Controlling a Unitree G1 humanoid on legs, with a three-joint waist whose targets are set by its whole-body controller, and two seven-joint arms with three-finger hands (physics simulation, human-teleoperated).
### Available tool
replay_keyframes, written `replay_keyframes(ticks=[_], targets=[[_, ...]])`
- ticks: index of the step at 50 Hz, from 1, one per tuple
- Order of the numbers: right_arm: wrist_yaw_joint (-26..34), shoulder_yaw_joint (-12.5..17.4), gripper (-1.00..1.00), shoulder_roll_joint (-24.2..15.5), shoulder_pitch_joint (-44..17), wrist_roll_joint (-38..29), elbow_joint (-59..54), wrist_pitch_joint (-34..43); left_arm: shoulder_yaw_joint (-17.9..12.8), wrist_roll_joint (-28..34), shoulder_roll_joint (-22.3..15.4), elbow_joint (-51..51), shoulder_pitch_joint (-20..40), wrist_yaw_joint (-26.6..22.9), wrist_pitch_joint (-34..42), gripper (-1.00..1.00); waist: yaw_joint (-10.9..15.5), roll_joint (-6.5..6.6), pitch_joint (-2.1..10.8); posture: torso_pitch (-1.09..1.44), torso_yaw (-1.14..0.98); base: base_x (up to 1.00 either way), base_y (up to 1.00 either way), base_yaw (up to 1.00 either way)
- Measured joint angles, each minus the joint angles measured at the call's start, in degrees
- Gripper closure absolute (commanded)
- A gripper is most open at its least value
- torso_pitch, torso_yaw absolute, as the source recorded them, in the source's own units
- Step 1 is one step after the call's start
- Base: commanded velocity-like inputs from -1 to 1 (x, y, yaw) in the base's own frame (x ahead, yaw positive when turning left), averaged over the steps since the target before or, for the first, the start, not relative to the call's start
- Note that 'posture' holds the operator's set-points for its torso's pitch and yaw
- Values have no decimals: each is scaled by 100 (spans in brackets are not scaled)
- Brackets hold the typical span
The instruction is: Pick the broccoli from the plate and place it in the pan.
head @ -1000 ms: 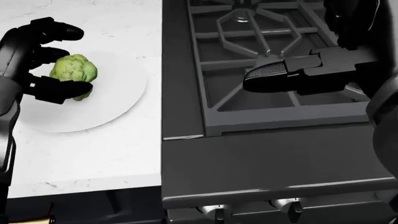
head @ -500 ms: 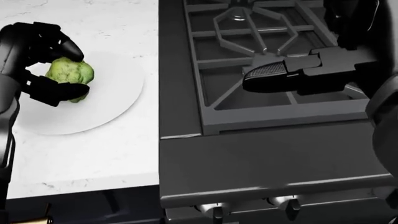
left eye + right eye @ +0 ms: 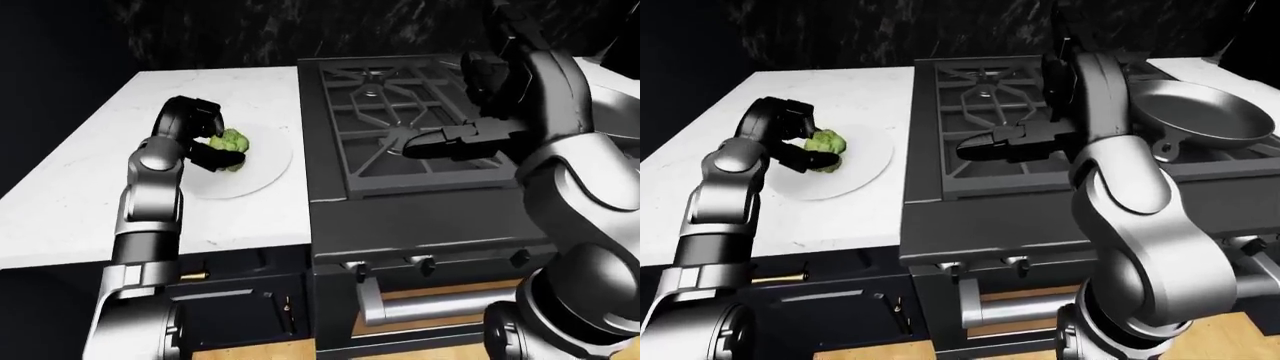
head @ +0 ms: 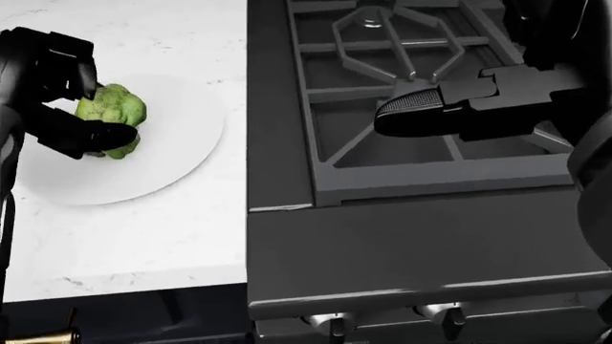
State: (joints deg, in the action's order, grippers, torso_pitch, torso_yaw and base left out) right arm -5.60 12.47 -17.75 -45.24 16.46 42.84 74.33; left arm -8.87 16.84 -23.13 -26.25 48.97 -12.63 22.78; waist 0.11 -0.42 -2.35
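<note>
Since a sec ago, left hand (image 4: 59, 93) has tightened: fingers now wrap the broccoli (image 4: 114, 109), vs. spread around it before. Its left side is hidden by fingers. Lumpy, pale green, on white plate (image 4: 181, 150). Right hand (image 4: 450, 107) open, flat over stove (image 4: 382, 215). Pan (image 3: 1200, 112) sits at right.

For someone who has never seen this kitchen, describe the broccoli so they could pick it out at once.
Start at the white counter to the left of the black stove in the left-eye view. On it lies a round white plate, and the broccoli sits near the plate's middle with the left hand closed round it. It is the only green thing in view, small and lumpy.
</note>
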Motion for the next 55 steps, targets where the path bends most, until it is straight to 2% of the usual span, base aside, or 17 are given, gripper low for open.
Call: replay_keyframes(ticks=[9,16,24,27,30,32,34,38,40,42,44,46,49,55], targets=[[-109,39,-100,-30,-284,-17,211,517,-29,-165,-116,328,182,-190,506,100,4,-16,-45,0,0,0,0,0],[-99,10,-100,-8,-349,-73,257,703,-98,-284,-226,481,498,-151,738,100,16,-16,-42,0,0,0,0,0],[-104,136,-100,69,-777,-132,515,1453,-105,-436,-290,1243,668,-310,1456,100,23,-4,-80,0,0,0,0,0],[-66,150,-100,81,-895,-171,577,1624,-117,-517,-282,1440,698,-332,1624,100,52,-4,-50,0,0,0,-29,0],[-5,54,-100,136,-942,-192,582,1752,-137,-551,-321,1458,639,-337,1771,100,94,229,-9,0,0,0,-51,0],[29,51,-100,133,-977,-217,602,1767,-143,-556,-328,1454,641,-332,1805,100,102,298,63,0,0,0,-51,0],[49,91,-100,131,-999,-266,646,1740,-143,-572,-334,1536,660,-325,1788,100,109,238,72,0,0,0,-51,0],[106,91,-100,138,-1014,-327,696,1757,-164,-599,-342,1633,642,-315,1735,100,158,1,-4,0,0,0,-51,0],[154,90,-100,139,-1027,-332,677,1782,-158,-583,-336,1603,631,-300,1774,100,189,-176,-12,0,0,0,-51,0],[184,115,-100,118,-1041,-359,656,1798,-129,-566,-307,1601,651,-292,1817,100,170,-415,49,0,0,0,-51,0],[180,179,-100,118,-942,-427,659,1817,-13,-599,-211,1547,594,-325,1811,100,113,-321,-21,0,0,0,-51,0],[172,164,-100,134,-955,-491,644,1816,63,-644,-201,1495,562,-400,1876,100,105,-242,-23,0,0,0,-50,0],[196,107,-100,154,-973,-539,646,1774,14,-666,-219,1392,586,-407,1787,100,114,-44,-26,0,0,0,-48,0],[247,79,-100,172,-898,-602,582,1699,-88,-631,-260,1448,658,-314,1596,100,109,79,-10,0,0,0,-43,0]])
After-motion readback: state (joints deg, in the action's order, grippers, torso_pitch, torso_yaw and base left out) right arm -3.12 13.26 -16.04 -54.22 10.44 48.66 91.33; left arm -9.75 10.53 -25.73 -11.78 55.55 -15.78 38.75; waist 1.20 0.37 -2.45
